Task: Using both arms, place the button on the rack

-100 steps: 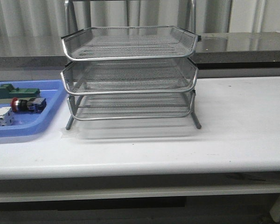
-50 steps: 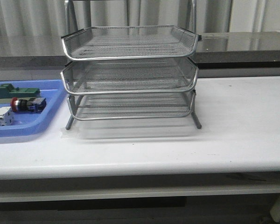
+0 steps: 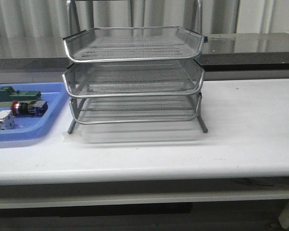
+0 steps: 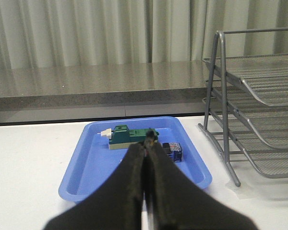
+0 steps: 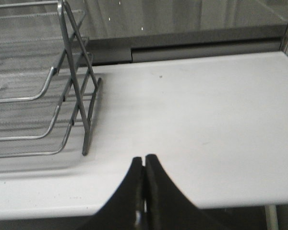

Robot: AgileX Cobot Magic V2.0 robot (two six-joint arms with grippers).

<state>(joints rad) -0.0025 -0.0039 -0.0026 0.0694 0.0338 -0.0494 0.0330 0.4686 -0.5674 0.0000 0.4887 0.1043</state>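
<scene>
The rack point(image 3: 133, 77) stands mid-table, its three mesh tiers facing the robot with open fronts, presumably so a part can slide in over the low lips. To its left, just beside its foot, lies the blue tray point(image 3: 48, 122). The button point(image 3: 28, 108) rests on its side in that tray, between a green block point(image 3: 19, 94) and what looks like a white block point(image 3: 1, 122), partly cut off. Right of the rack the table point(image 3: 250, 125) offers approach room. The left gripper point(image 4: 147, 158) and right gripper point(image 5: 144, 165) both show fingers pressed together, holding nothing.

Soft even light; right wrist view blurred.
</scene>
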